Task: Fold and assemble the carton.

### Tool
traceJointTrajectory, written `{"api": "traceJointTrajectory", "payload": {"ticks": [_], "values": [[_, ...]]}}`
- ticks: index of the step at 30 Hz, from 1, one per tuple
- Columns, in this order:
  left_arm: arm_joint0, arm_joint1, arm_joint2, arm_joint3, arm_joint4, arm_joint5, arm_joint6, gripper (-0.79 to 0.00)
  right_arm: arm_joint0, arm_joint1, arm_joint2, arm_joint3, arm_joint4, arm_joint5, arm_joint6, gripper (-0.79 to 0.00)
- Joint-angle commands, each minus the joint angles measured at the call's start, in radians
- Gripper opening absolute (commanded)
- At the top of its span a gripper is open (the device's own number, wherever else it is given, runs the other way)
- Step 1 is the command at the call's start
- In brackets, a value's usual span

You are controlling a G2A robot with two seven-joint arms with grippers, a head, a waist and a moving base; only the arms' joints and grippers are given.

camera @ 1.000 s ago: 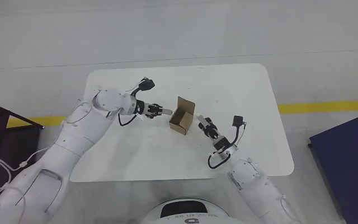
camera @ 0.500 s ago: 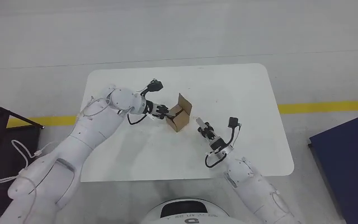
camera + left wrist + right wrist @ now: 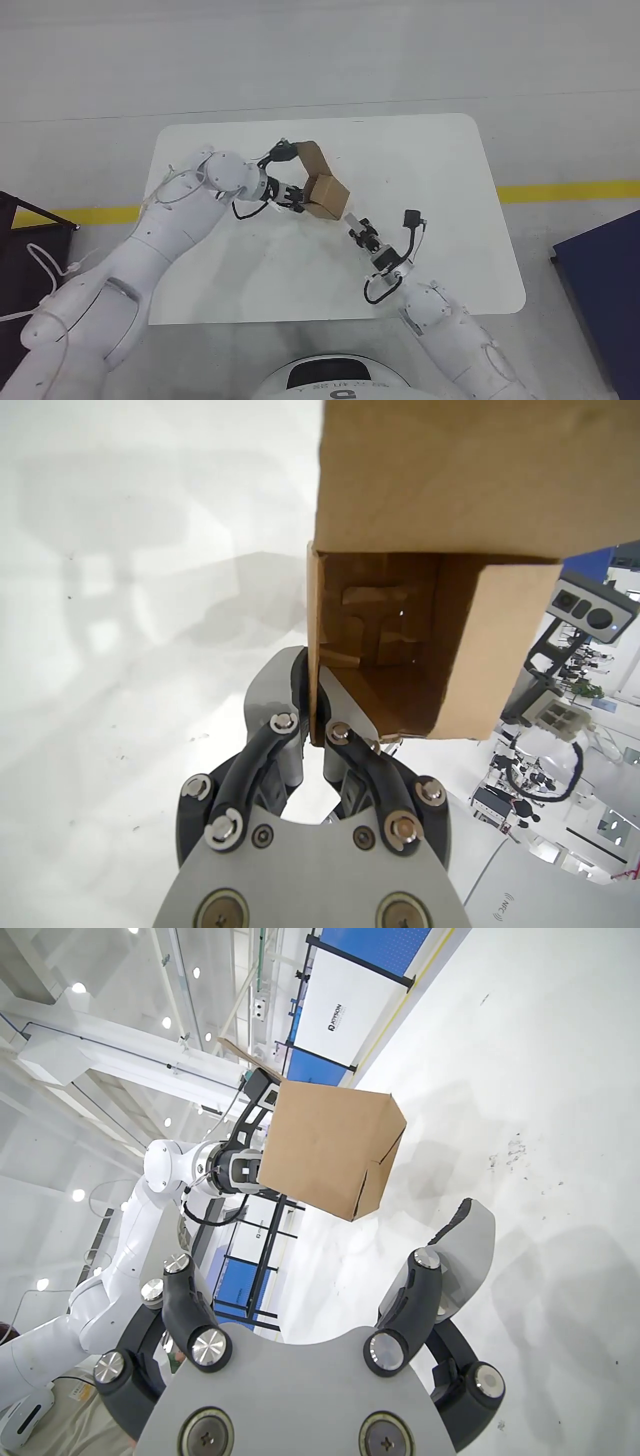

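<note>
Lifted and tipped, the carton (image 3: 322, 183) hangs pinched by the left hand (image 3: 314, 700), folded flaps inside; the right hand (image 3: 353, 223) gapes nearby.

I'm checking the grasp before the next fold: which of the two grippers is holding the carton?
The left gripper: it is shut on the edge of one side wall of the carton. The right gripper is open, close by but apart from it.

You see a plain brown carton (image 3: 322, 187), a white table (image 3: 430, 170), and a yellow floor stripe (image 3: 570, 190) at the frame's right.
</note>
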Motion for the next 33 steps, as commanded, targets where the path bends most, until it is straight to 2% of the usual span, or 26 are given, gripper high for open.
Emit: {"api": "traceJointTrajectory", "payload": {"ticks": [1, 7, 11, 13, 14, 15, 19, 24, 29, 33], "values": [[0.001, 0.009, -0.011, -0.033, 0.024, 0.037, -0.015, -0.785, -0.001, 0.0, 0.0, -0.002, -0.004, -0.003, -0.001, 0.0], [0.038, 0.055, -0.049, -0.188, 0.169, 0.223, -0.09, -0.785, -0.004, -0.001, 0.008, -0.009, -0.019, -0.014, -0.009, 0.0], [0.102, 0.085, -0.091, -0.28, 0.191, 0.284, -0.116, -0.785, -0.002, -0.001, 0.013, -0.012, -0.023, -0.016, -0.001, 0.0], [0.133, 0.099, -0.117, -0.313, 0.192, 0.293, -0.117, -0.403, 0.003, -0.001, 0.012, -0.012, -0.026, -0.011, 0.011, 0.0], [0.147, 0.106, -0.129, -0.327, 0.199, 0.296, -0.115, -0.074, 0.009, -0.001, 0.009, -0.01, -0.027, -0.006, 0.018, 0.0], [0.162, 0.112, -0.144, -0.336, 0.198, 0.299, -0.115, 0.0, 0.015, -0.002, 0.006, -0.007, -0.026, -0.001, 0.026, 0.0], [0.213, 0.134, -0.229, -0.349, 0.084, 0.31, -0.145, 0.0, 0.05, -0.007, -0.007, 0.014, -0.029, 0.017, 0.051, 0.0], [0.265, 0.167, -0.398, -0.345, -0.106, 0.306, -0.17, 0.0, 0.086, -0.011, -0.019, 0.024, -0.069, 0.03, 0.061, 0.0], [0.326, 0.202, -0.581, -0.312, -0.232, 0.287, -0.123, 0.0, 0.099, -0.01, -0.041, -0.004, -0.212, 0.051, 0.065, 0.0], [0.341, 0.206, -0.621, -0.272, -0.286, 0.278, -0.076, 0.0, 0.097, -0.005, -0.066, -0.038, -0.42, 0.105, 0.084, 0.0]]}}
